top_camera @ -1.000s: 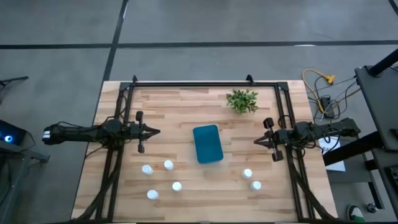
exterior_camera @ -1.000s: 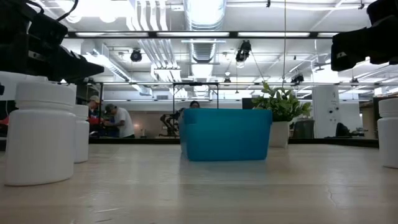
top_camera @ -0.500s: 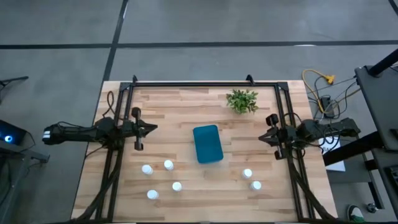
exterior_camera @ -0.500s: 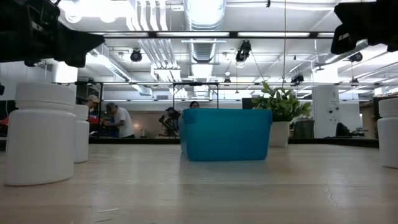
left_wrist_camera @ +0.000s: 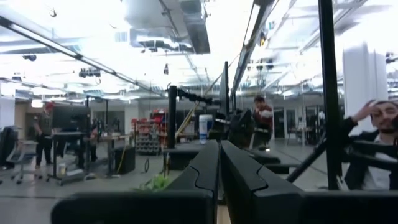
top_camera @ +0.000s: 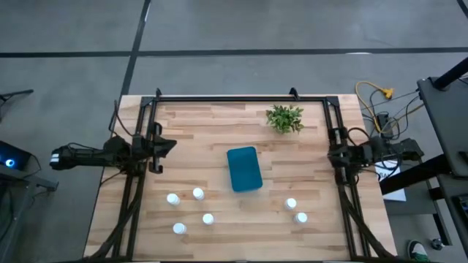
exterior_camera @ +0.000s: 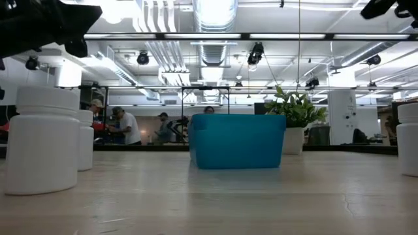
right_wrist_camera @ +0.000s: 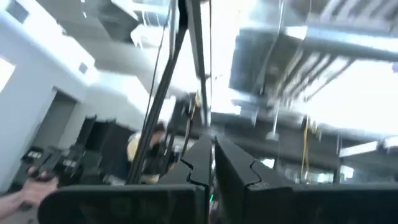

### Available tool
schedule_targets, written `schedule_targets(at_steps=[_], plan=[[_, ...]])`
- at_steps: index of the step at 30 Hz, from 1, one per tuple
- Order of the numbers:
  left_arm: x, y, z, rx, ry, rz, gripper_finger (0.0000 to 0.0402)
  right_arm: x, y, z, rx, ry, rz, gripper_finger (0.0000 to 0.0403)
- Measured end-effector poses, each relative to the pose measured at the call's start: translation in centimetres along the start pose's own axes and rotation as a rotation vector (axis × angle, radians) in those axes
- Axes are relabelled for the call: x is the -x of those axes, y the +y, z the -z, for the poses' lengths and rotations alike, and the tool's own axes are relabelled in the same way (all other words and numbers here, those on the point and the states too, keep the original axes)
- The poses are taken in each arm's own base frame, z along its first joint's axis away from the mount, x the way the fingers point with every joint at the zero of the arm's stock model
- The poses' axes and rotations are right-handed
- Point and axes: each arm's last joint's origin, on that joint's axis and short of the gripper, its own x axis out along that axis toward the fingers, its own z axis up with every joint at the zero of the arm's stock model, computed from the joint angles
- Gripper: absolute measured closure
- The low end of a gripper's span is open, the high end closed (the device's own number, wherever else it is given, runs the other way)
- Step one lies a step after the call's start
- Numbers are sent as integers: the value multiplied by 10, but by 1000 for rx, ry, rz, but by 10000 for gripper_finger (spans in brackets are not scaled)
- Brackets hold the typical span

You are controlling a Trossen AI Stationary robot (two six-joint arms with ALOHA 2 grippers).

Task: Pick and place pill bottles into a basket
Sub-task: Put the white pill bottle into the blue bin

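The teal-blue basket [top_camera: 243,169] stands on its base at the table's middle; it also shows in the low view [exterior_camera: 238,141]. Several white pill bottles stand upright on the table: a group near the front left [top_camera: 198,193] [top_camera: 179,229] and two near the front right [top_camera: 291,204] [top_camera: 300,217]. My left gripper [top_camera: 172,144] is shut and empty above the table's left side, its fingers closed together in the left wrist view [left_wrist_camera: 219,158]. My right gripper [top_camera: 331,153] is shut and empty at the table's right edge, as the right wrist view [right_wrist_camera: 211,152] shows.
A small green plant [top_camera: 284,117] in a white pot stands at the back right, also in the low view [exterior_camera: 297,111]. A dark metal frame [top_camera: 241,97] runs along the table's far, left and right sides. People show in the room beyond the table.
My left gripper has drawn back toward the table's left edge and risen. My right gripper has drawn back toward the right edge and risen. Both have stayed shut. The bottles and the basket have not moved.
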Motion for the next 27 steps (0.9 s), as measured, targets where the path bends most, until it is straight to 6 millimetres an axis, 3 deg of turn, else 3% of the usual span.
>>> schedule_targets(at_steps=[6, 12, 17, 27], plan=[[0, 0, -1, 1, -15, -1, 402, -11, -6, -28, 64, -96, -27, 390], [0, 0, -2, -6, -18, -1, 402, -44, -11, -50, 72, -60, -154, 390], [0, 0, -1, -7, -14, -1, 402, -85, -15, -51, 66, 157, -214, 390], [0, 0, 6, -71, 47, 4, 402, -159, -18, -37, -61, 781, -370, 390]])
